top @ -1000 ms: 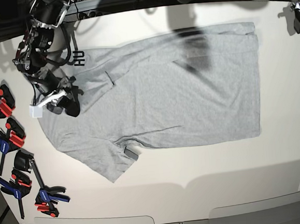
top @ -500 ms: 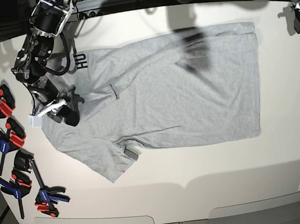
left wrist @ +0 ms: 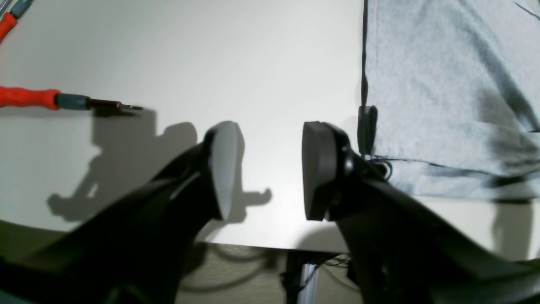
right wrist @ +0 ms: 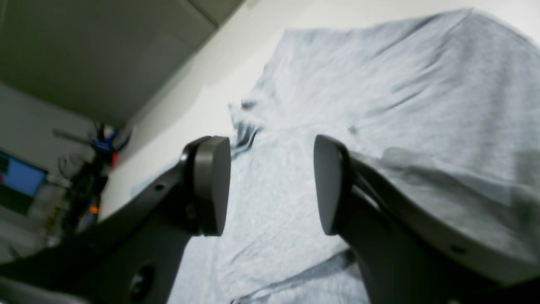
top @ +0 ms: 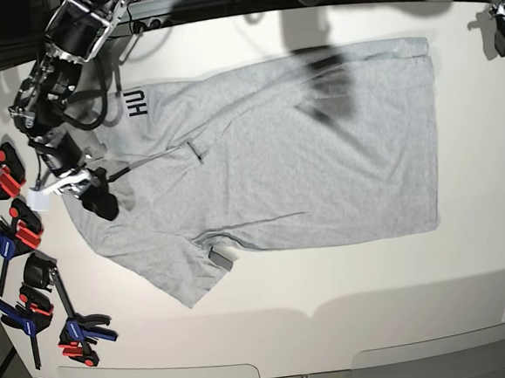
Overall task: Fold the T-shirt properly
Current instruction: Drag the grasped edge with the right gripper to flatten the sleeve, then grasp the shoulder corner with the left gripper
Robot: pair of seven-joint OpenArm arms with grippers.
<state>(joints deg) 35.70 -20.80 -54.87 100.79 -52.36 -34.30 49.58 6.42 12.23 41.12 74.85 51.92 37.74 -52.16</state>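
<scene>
- A white worktop is filling the base view, catching light from above and carrying soft dark shadows along its far edge.
- Blue and red clamps are lying along its left edge.
- A red-handled tool is resting on the worktop, casting a shadow.
- Grey panels are running beyond the near edge.

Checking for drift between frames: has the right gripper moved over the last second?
Yes. In the base view the right gripper has pulled toward the clamps at the table's edge, away from the T-shirt body; its jaws are open.
</scene>
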